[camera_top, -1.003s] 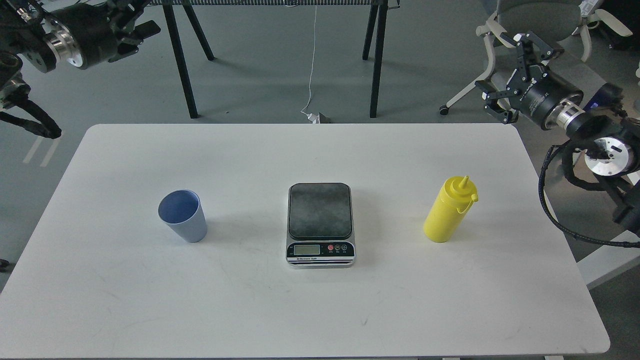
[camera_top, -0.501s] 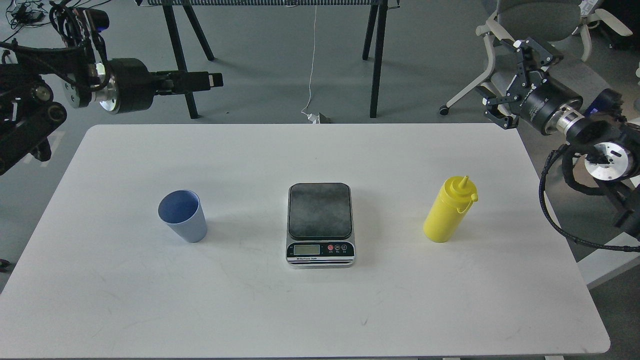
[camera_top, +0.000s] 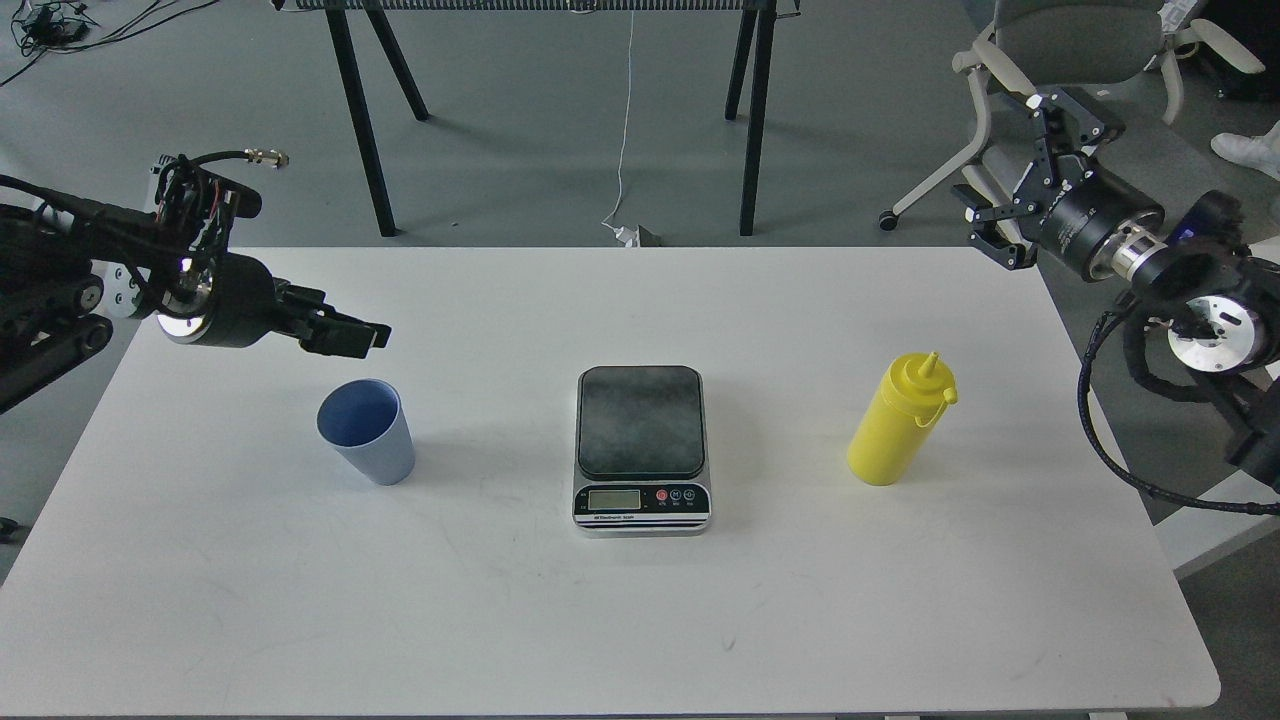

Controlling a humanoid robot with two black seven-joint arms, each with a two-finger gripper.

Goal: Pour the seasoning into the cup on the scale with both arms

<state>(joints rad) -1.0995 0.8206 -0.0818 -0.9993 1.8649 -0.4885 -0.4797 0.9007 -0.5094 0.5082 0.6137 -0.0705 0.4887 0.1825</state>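
Note:
The light-blue cup (camera_top: 366,432) stands upright on the left part of the white table (camera_top: 640,620). At the table's middle lies the scale (camera_top: 641,448), its dark platform bare. The yellow seasoning bottle (camera_top: 899,420) stands upright to the right of the scale. My left gripper (camera_top: 352,336) hovers just above and behind the cup, pointing right; it is dark and seen side-on, so its fingers cannot be told apart. My right gripper (camera_top: 1010,175) hangs open beyond the table's far right corner, well behind the bottle, holding nothing.
An office chair (camera_top: 1080,45) stands on the floor behind the right arm. Black legs (camera_top: 360,120) of another table and a white cable (camera_top: 625,120) are on the floor past the far edge. A cable loop (camera_top: 1100,400) hangs from the right arm beside the table's right edge.
My left arm has swung down and forward from the upper left, over the table, until its gripper hangs just behind the cup. The right gripper has shifted only slightly. Cup, scale and bottle have not moved.

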